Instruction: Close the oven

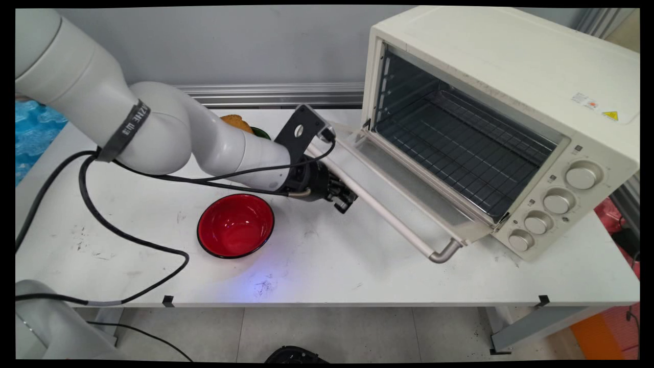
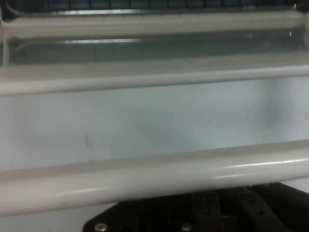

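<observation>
A cream toaster oven (image 1: 511,66) stands at the right of the table, and its glass door (image 1: 403,179) lies folded down and open. My black gripper (image 1: 343,198) is right at the door's long cream handle bar (image 1: 388,220), near its left end. In the hand view the handle bar (image 2: 154,176) runs across just above the gripper's linkage (image 2: 217,212) and hides its tips. Beyond the bar lie the door glass (image 2: 154,116) and the oven's opening. A red bowl (image 1: 235,225) with a black rim sits on the table just left of the gripper, with nothing in it.
A wire rack (image 1: 460,148) sits inside the oven, and several knobs (image 1: 558,201) line its right front. An orange item (image 1: 236,121) and a green dish (image 1: 261,134) peek out behind the arm. Black cables (image 1: 127,235) trail over the table's left side.
</observation>
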You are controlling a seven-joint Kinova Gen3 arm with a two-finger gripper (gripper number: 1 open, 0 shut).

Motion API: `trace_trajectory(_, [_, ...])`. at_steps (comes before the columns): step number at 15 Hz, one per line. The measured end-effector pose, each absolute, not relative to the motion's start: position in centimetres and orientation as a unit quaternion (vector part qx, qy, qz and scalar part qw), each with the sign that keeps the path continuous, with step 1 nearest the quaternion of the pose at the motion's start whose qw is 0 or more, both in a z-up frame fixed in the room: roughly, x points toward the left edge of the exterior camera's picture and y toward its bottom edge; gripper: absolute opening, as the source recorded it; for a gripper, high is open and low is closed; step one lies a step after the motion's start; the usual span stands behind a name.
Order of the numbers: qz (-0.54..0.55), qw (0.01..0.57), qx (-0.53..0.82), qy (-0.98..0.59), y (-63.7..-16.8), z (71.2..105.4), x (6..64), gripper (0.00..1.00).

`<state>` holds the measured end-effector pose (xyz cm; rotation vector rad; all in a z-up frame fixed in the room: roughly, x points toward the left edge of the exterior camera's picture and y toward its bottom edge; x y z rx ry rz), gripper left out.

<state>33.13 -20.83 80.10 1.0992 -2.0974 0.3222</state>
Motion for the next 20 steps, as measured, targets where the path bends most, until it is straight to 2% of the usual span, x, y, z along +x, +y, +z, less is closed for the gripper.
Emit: trace_trajectory(20, [0.141,0.458,0.445,-0.757,-23.6,84.1,29.0,0.00])
